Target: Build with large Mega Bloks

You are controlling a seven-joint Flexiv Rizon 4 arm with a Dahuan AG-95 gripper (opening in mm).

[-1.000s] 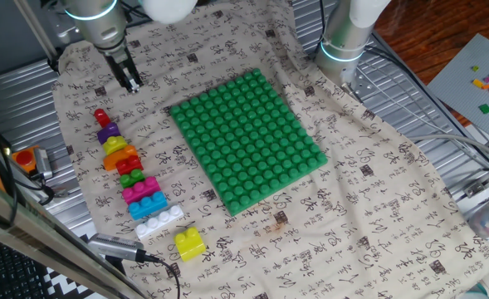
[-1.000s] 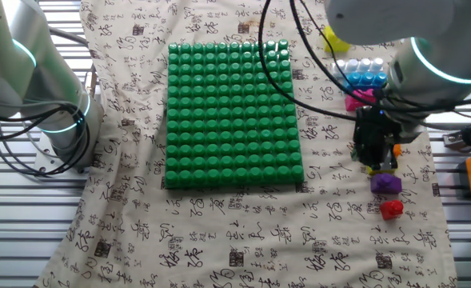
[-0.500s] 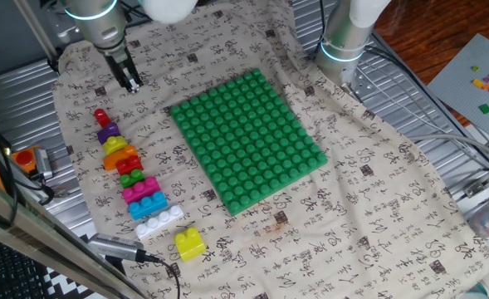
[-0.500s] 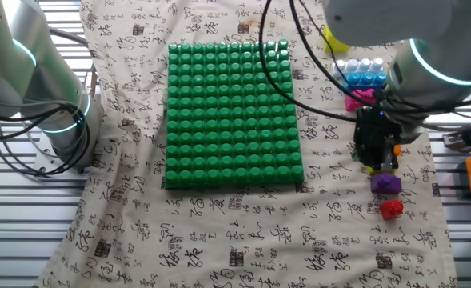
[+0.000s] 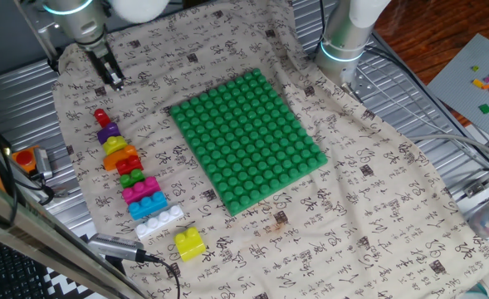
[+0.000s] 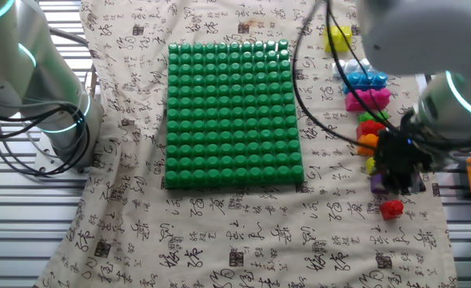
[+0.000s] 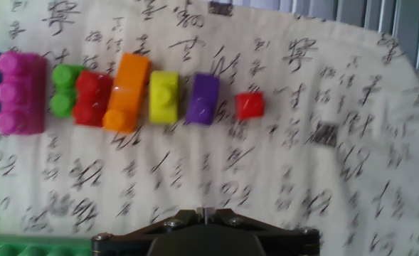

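Large Mega Bloks lie in a row on the printed cloth: small red (image 5: 101,116), purple (image 5: 107,131), yellow (image 5: 113,144), orange (image 5: 121,154), red, green (image 5: 133,176), pink (image 5: 140,190), blue (image 5: 149,204) and white (image 5: 159,222). Another yellow one (image 5: 189,242) lies apart. The hand view shows the pink (image 7: 20,92), green, red, orange (image 7: 126,92), yellow (image 7: 163,97), purple (image 7: 203,98) and small red (image 7: 250,106) ones. My gripper (image 5: 111,77) hovers near the purple brick. It is shut and holds nothing. In the other fixed view the gripper (image 6: 399,174) covers the purple brick.
The big green studded baseplate (image 5: 248,141) lies mid-cloth, right of the brick row. A second arm's base (image 5: 344,46) stands at the far side. A grey plate with tiny bricks (image 5: 486,87) lies at the far right. An orange object (image 5: 24,158) sits off the cloth's left edge.
My gripper has moved away from the baseplate toward the cloth's outer edge, near the small red end of the row. The bricks have not moved.
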